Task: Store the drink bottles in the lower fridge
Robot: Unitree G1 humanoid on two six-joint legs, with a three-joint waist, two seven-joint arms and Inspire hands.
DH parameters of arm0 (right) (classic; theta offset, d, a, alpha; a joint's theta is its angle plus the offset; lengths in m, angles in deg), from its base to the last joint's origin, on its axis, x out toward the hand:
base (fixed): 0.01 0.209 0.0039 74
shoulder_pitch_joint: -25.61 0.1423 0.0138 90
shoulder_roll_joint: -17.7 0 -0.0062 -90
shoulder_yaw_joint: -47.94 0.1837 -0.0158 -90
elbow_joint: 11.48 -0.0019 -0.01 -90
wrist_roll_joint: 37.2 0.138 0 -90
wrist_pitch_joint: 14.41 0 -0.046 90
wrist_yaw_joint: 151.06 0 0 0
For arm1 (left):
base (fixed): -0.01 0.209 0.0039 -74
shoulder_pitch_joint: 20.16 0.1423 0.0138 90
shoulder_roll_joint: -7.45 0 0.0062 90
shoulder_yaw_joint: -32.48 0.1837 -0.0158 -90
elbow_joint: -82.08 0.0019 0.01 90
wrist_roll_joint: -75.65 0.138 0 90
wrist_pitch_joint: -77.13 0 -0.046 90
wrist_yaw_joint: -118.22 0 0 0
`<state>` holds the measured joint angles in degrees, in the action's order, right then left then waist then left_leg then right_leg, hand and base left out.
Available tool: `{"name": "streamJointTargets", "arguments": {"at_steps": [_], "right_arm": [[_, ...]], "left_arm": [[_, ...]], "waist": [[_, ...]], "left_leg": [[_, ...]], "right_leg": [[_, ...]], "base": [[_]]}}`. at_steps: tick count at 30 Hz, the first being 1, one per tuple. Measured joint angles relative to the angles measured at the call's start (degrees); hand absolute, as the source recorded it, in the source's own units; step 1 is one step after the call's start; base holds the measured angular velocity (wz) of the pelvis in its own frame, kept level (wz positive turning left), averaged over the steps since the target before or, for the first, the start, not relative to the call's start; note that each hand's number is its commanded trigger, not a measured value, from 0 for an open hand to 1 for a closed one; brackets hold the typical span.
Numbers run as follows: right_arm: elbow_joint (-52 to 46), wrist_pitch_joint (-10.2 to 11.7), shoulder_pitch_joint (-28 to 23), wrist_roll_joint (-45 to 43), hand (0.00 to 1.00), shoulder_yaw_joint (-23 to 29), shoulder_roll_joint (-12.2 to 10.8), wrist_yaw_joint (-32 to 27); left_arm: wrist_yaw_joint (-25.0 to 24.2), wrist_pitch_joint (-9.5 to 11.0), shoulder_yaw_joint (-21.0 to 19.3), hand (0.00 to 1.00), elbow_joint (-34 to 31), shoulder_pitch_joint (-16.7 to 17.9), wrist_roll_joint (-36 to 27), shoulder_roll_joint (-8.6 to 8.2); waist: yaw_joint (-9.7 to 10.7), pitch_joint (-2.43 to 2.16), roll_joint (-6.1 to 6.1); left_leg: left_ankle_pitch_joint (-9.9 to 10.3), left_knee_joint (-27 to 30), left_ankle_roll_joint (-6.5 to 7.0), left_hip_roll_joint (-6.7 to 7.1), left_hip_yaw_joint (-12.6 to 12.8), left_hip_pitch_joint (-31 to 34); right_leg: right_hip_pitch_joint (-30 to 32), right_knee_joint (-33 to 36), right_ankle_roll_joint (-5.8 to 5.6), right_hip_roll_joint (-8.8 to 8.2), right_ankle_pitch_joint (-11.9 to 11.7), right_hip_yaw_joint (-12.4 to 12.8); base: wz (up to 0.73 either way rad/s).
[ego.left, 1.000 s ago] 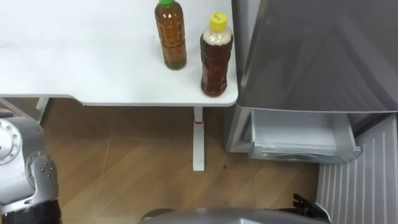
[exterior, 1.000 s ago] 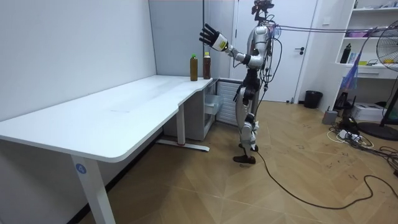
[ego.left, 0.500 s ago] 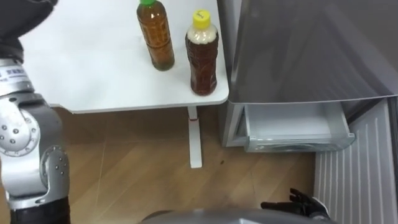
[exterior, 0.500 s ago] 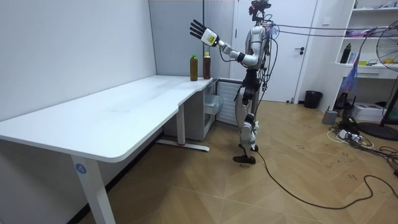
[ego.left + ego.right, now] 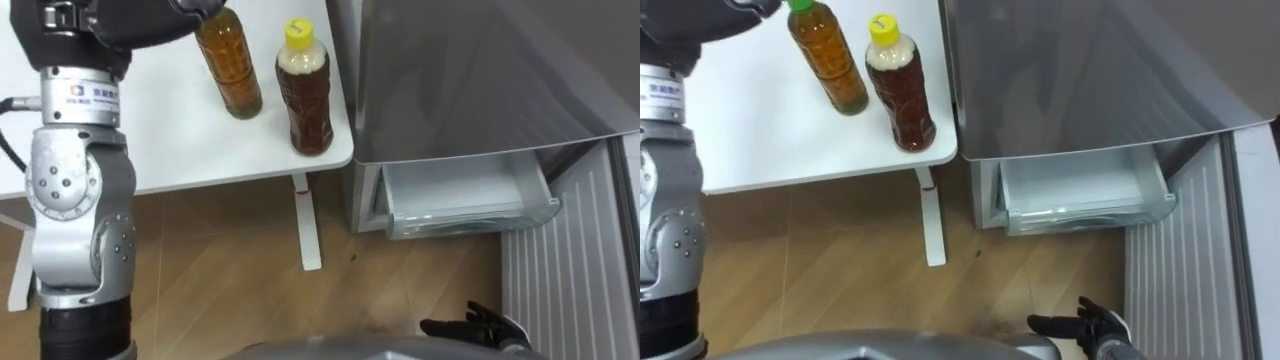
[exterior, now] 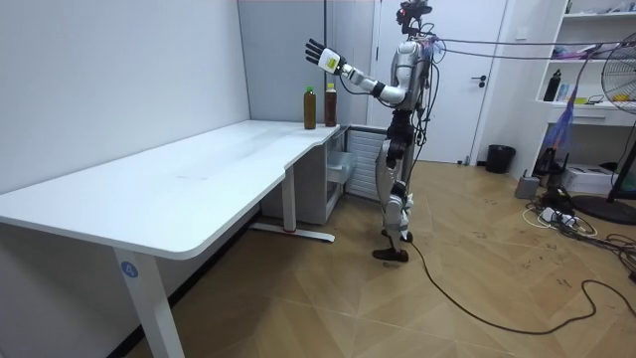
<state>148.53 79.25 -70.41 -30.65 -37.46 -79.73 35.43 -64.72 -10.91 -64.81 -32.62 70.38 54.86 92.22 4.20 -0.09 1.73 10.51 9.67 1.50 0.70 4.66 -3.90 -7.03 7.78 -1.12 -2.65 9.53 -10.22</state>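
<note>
Hovering open and empty over the green-capped bottle point(image 5: 229, 68), which stands with the yellow-capped bottle point(image 5: 303, 95) on the table point(image 5: 170, 150) beside the open lower fridge drawer point(image 5: 460, 190), the left hand point(image 5: 120, 25) seems at the reaching step and must next drop and grasp it, while the right hand point(image 5: 475, 328) hangs slack and empty.

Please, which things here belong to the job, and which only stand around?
Job: green-capped bottle, yellow-capped bottle, open lower fridge drawer, left hand open, raised near the bottles.
Just around: white table, black bin, fan, shelf.
</note>
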Motion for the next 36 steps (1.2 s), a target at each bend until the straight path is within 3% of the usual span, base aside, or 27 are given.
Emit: {"name": "streamJointTargets", "arguments": {"at_steps": [4, 13, 17, 36], "right_arm": [[0.2, -0.1, 0.2, 0.3, 0.00, 0.0, 0.0, -0.3], [-0.2, -1.3, 0.5, 0.7, 0.00, -1.1, 0.2, -0.5], [-0.2, -2.1, 0.5, 2.2, 0.00, -1.5, 0.1, -1.0], [-0.2, -2.5, 0.9, 2.4, 0.00, -3.4, 0.1, -2.1]], "left_arm": [[-2.8, -1.3, 1.9, 0.00, -0.1, 0.0, -4.1, -0.01], [-7.6, -3.0, 4.8, 0.00, -0.1, 1.1, -6.0, -0.43], [-8.2, -4.6, 5.9, 0.00, 0.0, 2.3, -6.1, -1.01], [-9.2, -6.4, 7.7, 0.00, 0.2, 2.3, -6.7, -1.16]], "waist": [[0.1, 0.00, 0.03], [0.1, 0.30, -0.43], [0.0, 0.34, -0.57], [0.0, 0.29, -1.25]], "left_leg": [[0.0, 0.0, 0.00, -0.03, 0.0, 0.1], [0.0, 0.0, 0.00, -0.01, 0.1, 0.2], [0.0, 0.0, 0.00, -0.02, 0.1, 0.2], [0.0, -0.1, -0.01, -0.13, 0.4, 0.2]], "right_leg": [[0.1, 0.0, 0.00, 0.01, 0.0, 0.5], [0.2, 0.2, 0.00, 0.12, 0.0, 0.8], [0.4, 0.1, 0.00, 0.15, 0.0, 0.8], [0.9, 0.3, 0.02, 0.21, 0.0, 0.9]], "base": [[0.00], [0.00], [0.00], [0.00]]}}
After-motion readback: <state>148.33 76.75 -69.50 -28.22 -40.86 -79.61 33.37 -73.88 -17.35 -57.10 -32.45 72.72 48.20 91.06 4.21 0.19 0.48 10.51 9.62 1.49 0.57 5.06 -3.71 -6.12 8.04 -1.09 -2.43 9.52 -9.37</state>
